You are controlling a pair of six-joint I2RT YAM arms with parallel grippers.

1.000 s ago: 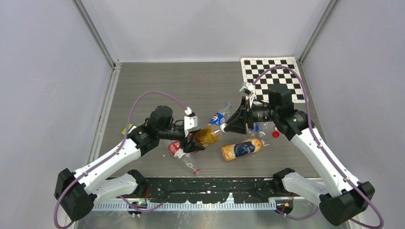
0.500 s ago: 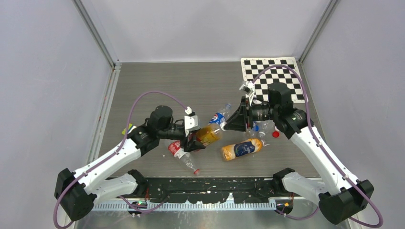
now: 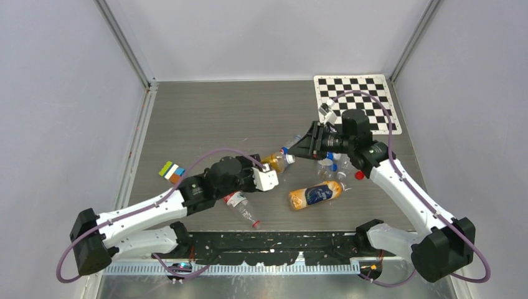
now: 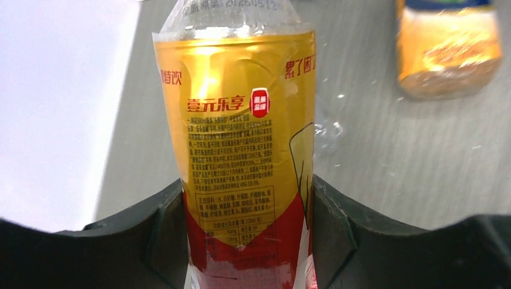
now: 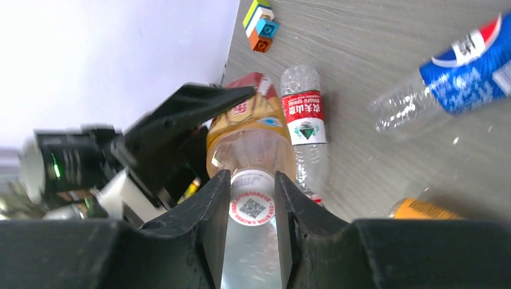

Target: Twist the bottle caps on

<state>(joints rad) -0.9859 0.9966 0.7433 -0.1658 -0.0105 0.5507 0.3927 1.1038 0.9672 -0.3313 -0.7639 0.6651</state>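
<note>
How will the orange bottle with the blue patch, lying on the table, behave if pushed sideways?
The orange bottle lies on its round side, so it would probably roll, not slide. It looks like thin plastic, so likely light and easily dented. Its glossy label may be slippery.

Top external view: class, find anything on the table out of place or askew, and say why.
The coloured blocks near the left edge of the table are neither bottle nor cap. The orange bottle and red-labelled bottle lie on their sides; a red cap sits loose.
</note>
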